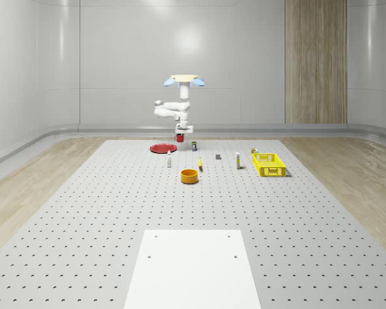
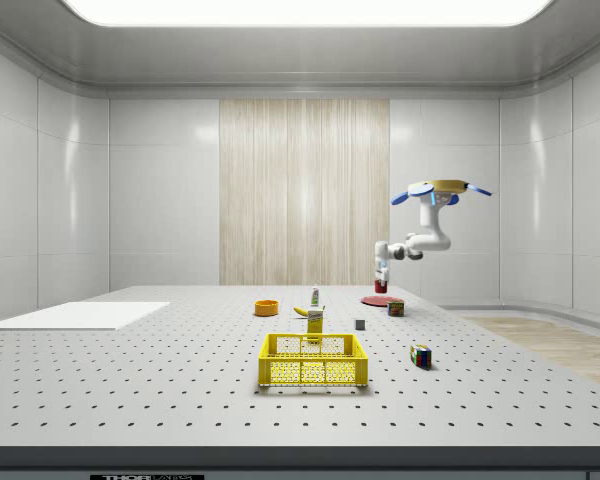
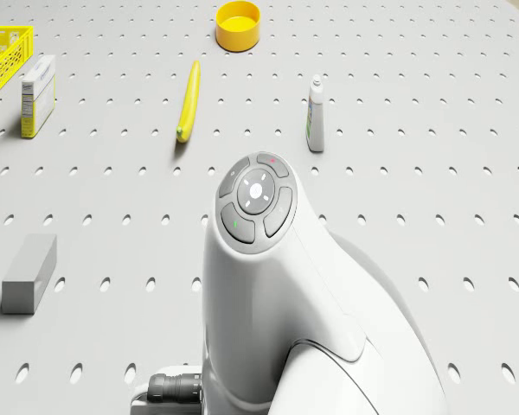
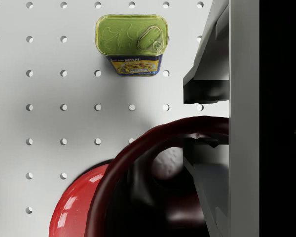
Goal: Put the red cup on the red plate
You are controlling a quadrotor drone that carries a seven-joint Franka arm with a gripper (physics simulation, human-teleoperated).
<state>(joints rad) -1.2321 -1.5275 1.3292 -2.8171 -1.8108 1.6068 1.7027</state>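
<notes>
the drone [image 1: 184, 80] is hovering beside the red plate [image 1: 161, 149], its gripper [image 1: 180, 134] clamping the red cup [image 1: 179, 138] by the rim, cup in the air; lowering onto the plate is remaining.

I see a pale grey perforated tabletop [image 1: 83, 212] carrying a plain white sheet [image 1: 192, 267], with light wood flooring [image 1: 26, 170] at its edges. Glossy white wall panels [image 2: 70, 190] surround a vertical wood-grain panel [image 2: 303, 190], under a bright ceiling light [image 2: 305, 10].
</notes>
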